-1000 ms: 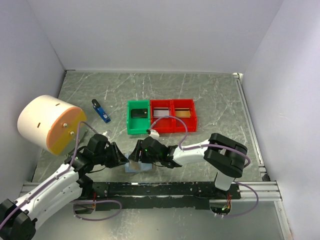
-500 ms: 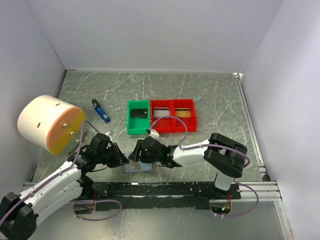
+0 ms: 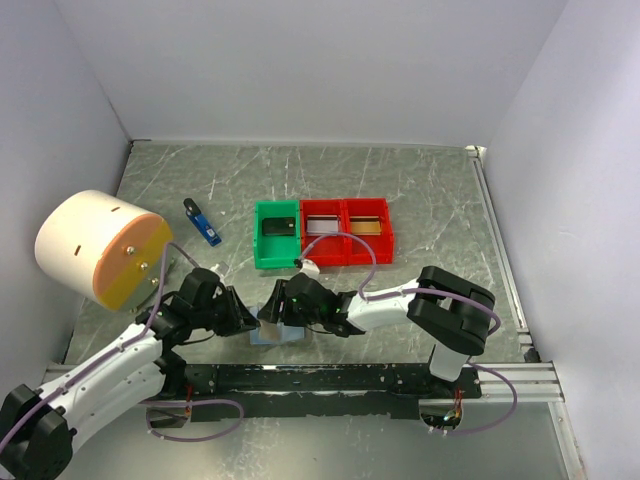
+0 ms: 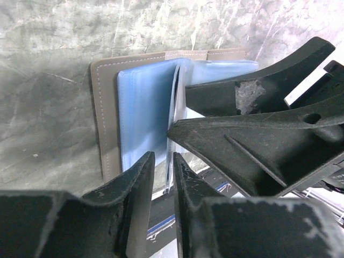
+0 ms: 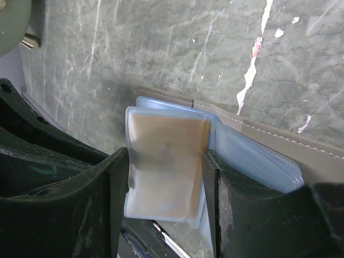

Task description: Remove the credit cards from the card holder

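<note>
Carefully hold the right claw [image 5: 164, 156] about half-wide, clasping by both side edges the clear bluish plastic sleeve [image 5: 161, 126] that stands up from the small flat grey bifold card holder [image 4: 105, 118]. Work the left claw [image 4: 163, 164], narrow but with a slit showing and not visibly clamped, along the thin sleeve edge lying between its fingers. Pinch only the tan card [image 5: 166, 183] inside, not the plastic, and draw straight out along the pocket, bracing the sleeve with the right claw. Avoid knocking the claws together, since they crowd close over the holder. Find the holder on the grey marbled desk [image 3: 420, 190] near its front edge, between both arms and in front of the green plastic tray [image 3: 277, 233]. Cannot read any brand, label or writing on the card face, blurred behind plastic, nor on the plain holder.
</note>
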Motion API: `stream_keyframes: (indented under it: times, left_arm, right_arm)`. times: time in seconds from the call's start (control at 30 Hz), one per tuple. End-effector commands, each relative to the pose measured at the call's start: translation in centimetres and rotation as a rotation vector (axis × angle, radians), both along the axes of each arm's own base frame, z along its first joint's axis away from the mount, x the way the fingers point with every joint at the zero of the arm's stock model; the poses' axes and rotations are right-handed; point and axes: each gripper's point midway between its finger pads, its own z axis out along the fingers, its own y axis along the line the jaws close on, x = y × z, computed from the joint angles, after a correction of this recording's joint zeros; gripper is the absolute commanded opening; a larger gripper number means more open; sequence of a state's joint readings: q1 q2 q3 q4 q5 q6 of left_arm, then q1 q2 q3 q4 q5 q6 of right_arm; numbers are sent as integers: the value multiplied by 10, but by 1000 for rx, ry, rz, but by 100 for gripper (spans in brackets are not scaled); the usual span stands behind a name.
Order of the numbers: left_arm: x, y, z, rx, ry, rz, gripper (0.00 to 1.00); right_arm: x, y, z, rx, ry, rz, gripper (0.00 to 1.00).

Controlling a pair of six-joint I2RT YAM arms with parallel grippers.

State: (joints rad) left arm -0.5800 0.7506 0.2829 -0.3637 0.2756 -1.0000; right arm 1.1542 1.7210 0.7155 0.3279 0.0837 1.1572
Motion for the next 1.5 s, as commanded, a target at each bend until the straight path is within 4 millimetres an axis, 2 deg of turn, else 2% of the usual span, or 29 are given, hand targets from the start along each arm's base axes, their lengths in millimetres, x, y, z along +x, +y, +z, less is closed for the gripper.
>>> stream_keyframes:
  times: [0.0,0.23,0.4,0.67,0.9,1.47]
  left_arm:
    - [-3,8,1,37,8,22,34]
    - [-9,8,-6,20,22,24,31]
    - [-5,1,-1,-5,6,2,30]
    - [-5,9,-6,47,20,26,22]
    - [-4,11,2,41,2,34,32]
    - [-1,10,0,49,-6,27,24]
  right_arm:
    - [-42,-64,-82,-296,171,45,50]
    - [-42,-62,-82,-291,170,50,50]
    - [-42,-61,-82,-287,170,53,50]
    - [-43,-62,-81,-271,176,49,50]
    - [-44,-62,-81,-255,181,48,50]
    - [-45,-63,-82,-237,192,44,48]
